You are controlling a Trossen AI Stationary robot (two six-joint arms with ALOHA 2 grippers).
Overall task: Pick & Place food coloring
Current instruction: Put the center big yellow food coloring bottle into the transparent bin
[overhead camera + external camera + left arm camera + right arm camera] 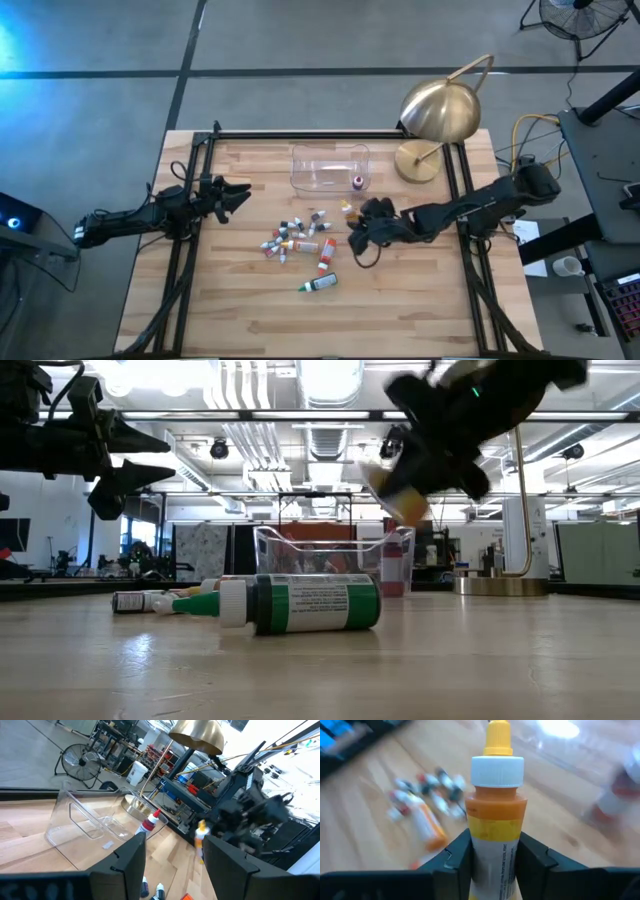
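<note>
Closest thing to the low cam is the green bottle [300,603], lying on its side on the table [420,300], white cap pointing left, well below my right gripper [362,226].

Biggest item near that gripper is the brass lamp [440,112], off past it at the back right corner. Then the clear tub [330,167], just beyond my fingertips, with one small red bottle [358,182] standing inside at its right end.

My right gripper is up off the wood and pinching a yellow-orange bottle [496,815]. The wrist cam shows both fingers pressed against its sides, white collar and yellow tip poking out ahead.

The rest of the food coloring [297,238] sits in a loose pile just to the left of that gripper, all lying flat, with an orange bottle [327,256] at the near edge.

My left gripper [236,193] hangs at the left side, well apart from the pile, fingers spread, nothing in them.
</note>
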